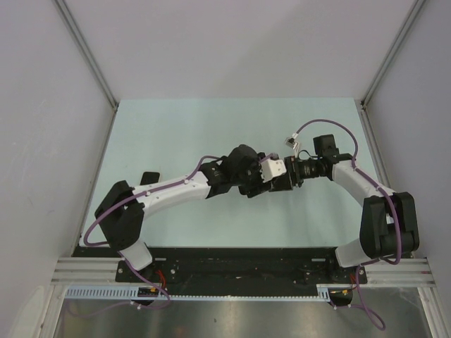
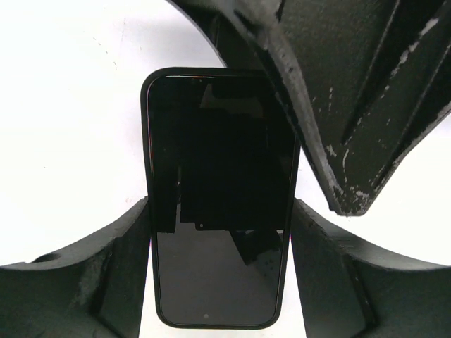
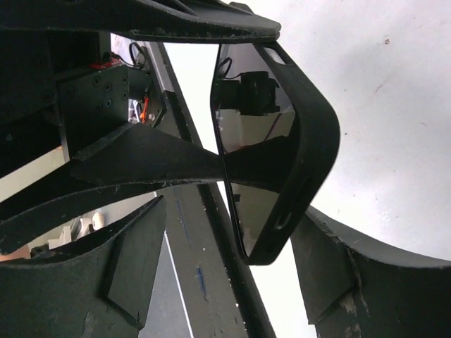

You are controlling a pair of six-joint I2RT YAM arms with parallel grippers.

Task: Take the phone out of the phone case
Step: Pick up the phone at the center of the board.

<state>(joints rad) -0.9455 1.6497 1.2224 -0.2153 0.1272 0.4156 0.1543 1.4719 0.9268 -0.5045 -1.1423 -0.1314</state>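
**At the middle of the tabletop (image 1: 176, 134), the phone (image 2: 218, 176) sat in its phone case (image 2: 146, 141)**

The left tool (image 2: 220, 211) was closed on the phone case, fingers (image 2: 120, 267) against both long sides, the dark screen facing its wrist camera. The right tool (image 3: 232, 211) stood partly open astride one end of the phone, one finger near the case's back, the other clear of the screen.
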